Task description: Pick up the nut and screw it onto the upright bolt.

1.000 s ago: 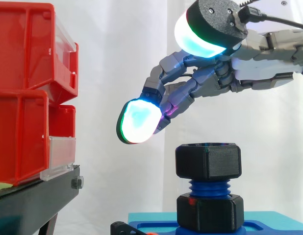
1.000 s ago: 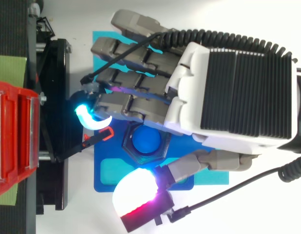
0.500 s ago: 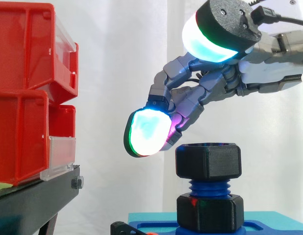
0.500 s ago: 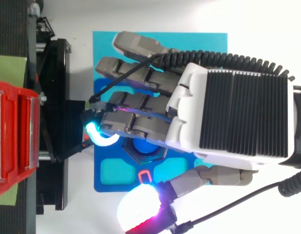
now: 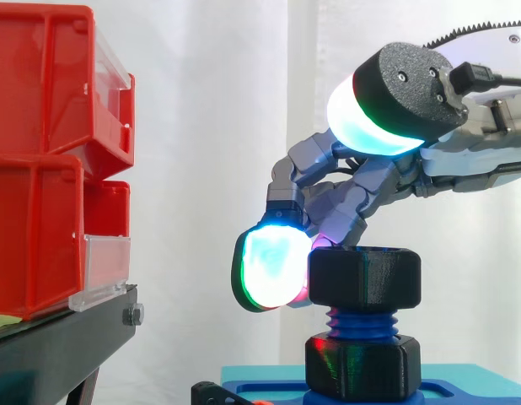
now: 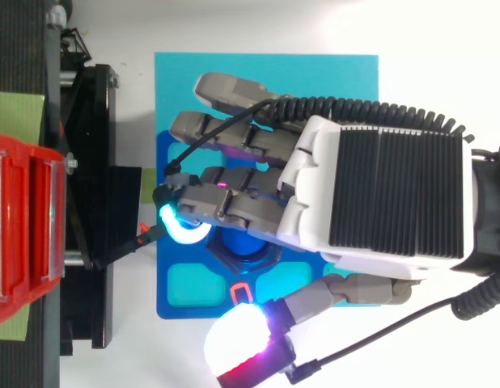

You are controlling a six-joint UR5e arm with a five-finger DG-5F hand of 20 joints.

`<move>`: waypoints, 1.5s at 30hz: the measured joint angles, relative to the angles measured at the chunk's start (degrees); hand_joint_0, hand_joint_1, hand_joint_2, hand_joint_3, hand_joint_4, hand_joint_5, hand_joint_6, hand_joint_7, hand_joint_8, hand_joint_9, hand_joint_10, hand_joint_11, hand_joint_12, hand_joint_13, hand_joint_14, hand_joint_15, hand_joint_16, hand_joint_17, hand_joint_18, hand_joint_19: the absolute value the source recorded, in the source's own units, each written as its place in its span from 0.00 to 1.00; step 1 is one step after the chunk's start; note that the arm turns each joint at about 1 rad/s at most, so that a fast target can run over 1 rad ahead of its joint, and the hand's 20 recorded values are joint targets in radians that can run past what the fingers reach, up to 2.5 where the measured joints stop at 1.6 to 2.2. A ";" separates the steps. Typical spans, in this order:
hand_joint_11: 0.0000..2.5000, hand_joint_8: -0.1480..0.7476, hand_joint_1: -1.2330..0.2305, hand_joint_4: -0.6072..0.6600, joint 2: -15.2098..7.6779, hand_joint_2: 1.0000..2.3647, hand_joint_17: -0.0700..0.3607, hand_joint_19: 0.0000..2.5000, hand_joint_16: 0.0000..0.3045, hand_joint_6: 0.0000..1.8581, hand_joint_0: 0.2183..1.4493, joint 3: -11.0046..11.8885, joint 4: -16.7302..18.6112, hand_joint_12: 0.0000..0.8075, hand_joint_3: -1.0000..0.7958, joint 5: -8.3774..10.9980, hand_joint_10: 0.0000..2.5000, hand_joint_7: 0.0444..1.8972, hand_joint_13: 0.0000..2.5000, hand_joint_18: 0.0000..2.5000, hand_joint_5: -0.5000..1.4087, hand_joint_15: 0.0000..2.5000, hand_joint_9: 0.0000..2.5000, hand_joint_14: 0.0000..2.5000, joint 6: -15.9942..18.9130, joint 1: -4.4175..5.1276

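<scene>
Where the blue threads end at the top, the black nut (image 5: 364,278) sits on the upright bolt (image 5: 362,323), and a short piece of thread shows under it. Below the thread there is a second black hexagonal piece (image 5: 362,367) at the foot of the bolt. From above, the round blue end of the bolt shows inside the hole of the nut.

The hand (image 6: 379,194) is just over the nut, with its back turned up to the top camera. Its fingers are curled down over the top of the nut, and one glowing fingertip (image 5: 273,268) hooks down against the left face of the nut, as the side view shows it. I cannot tell how firmly it presses there. The thumb pad (image 5: 383,126) is lifted well above the nut and is apart from it, so the nut is not pinched between thumb and fingers.

The bolt stands on a blue plate (image 6: 165,311), and the plate lies on a cyan mat (image 6: 266,69) on the white table (image 6: 234,24). To the left in the side view, well apart from the bolt, red bins (image 5: 33,169) are stacked on a black stand (image 5: 58,350). Behind all this hangs the white curtain (image 5: 210,126).
</scene>
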 measured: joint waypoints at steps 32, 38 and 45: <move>0.02 0.42 0.69 0.60 0.06 0.00 0.33 0.00 0.10 0.27 0.24 0.05 -1.03 0.38 0.28 -5.14 0.00 0.73 0.32 0.19 0.31 0.00 0.58 0.00 -0.59 -3.55; 0.03 0.39 0.70 0.58 0.12 0.00 0.31 0.00 0.09 0.27 0.23 0.16 -1.51 0.31 0.28 -6.16 0.00 0.76 0.40 0.28 0.32 0.00 0.66 0.00 -0.71 -4.45; 0.10 0.43 0.70 0.57 0.15 0.00 0.28 0.02 0.07 0.30 0.22 0.97 -2.50 0.26 0.28 -6.76 0.00 0.71 0.51 0.38 0.32 0.00 0.77 0.00 -1.35 -5.17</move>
